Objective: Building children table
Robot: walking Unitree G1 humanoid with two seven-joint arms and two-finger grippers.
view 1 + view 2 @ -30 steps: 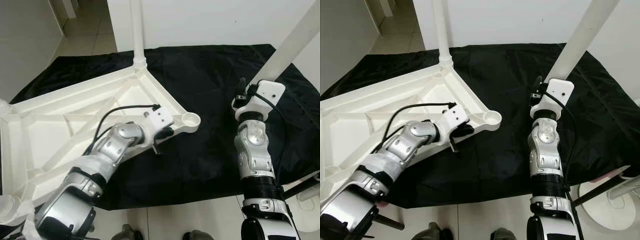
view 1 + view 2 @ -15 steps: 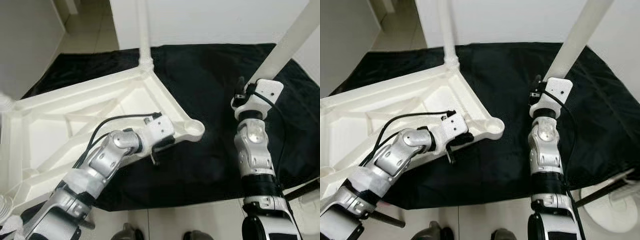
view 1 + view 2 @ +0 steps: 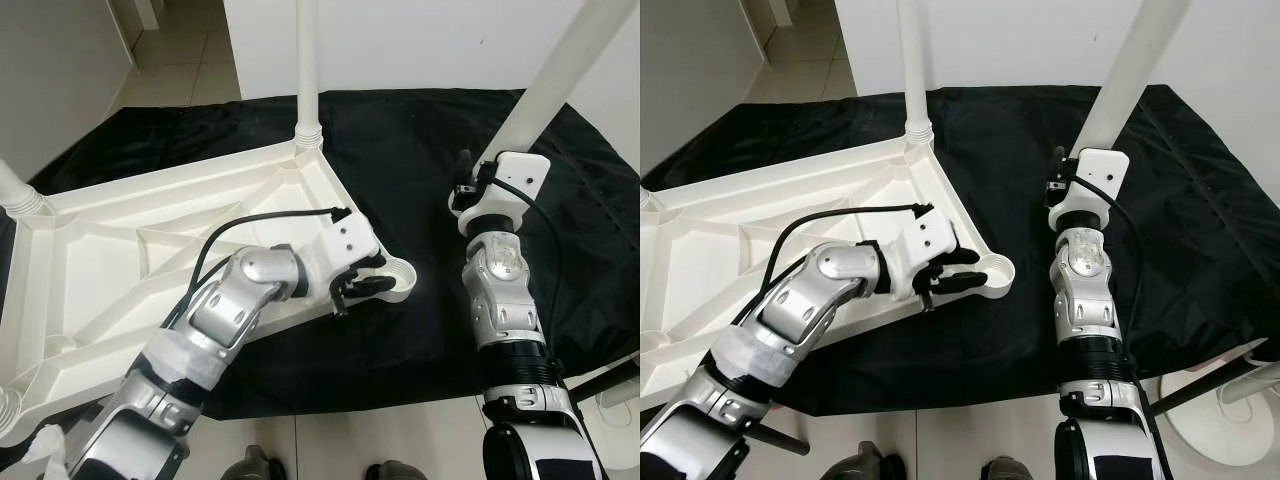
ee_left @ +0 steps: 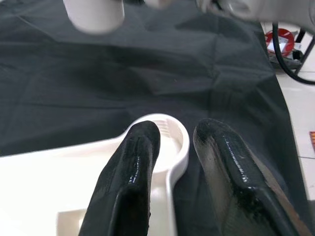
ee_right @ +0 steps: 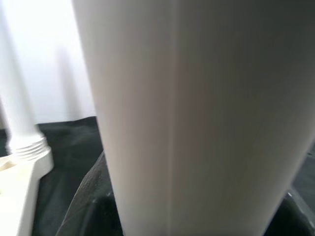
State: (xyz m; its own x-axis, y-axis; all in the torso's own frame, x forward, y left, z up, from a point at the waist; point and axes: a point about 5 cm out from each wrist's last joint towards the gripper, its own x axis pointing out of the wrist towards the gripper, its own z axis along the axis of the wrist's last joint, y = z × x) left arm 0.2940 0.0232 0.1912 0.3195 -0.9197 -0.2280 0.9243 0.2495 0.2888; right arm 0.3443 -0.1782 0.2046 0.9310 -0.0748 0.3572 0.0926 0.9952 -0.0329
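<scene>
The white plastic table top [image 3: 120, 260] lies upside down on a black cloth [image 3: 400, 140]. Upright legs stand at its far corner [image 3: 307, 70] and left corner [image 3: 15, 190]. My left gripper [image 3: 372, 281] is open above the rim beside the near-right corner socket [image 3: 403, 272]. In the left wrist view one finger [image 4: 135, 162] lies inside the rim and the other outside it. My right gripper [image 3: 466, 178] is shut on a loose white table leg [image 3: 545, 80]. It holds the leg tilted up, to the right of the socket. That leg [image 5: 197, 113] stands very close in the right wrist view.
A white wall [image 3: 430, 40] closes the back, and tiled floor [image 3: 170, 60] runs off at the far left. A white stand base and a dark rod [image 3: 1230, 385] sit at the lower right, off the cloth. My feet [image 3: 250, 466] are at the cloth's near edge.
The table top has shifted. My left gripper has risen and moved toward the corner socket. My right gripper and its leg have come closer to that socket.
</scene>
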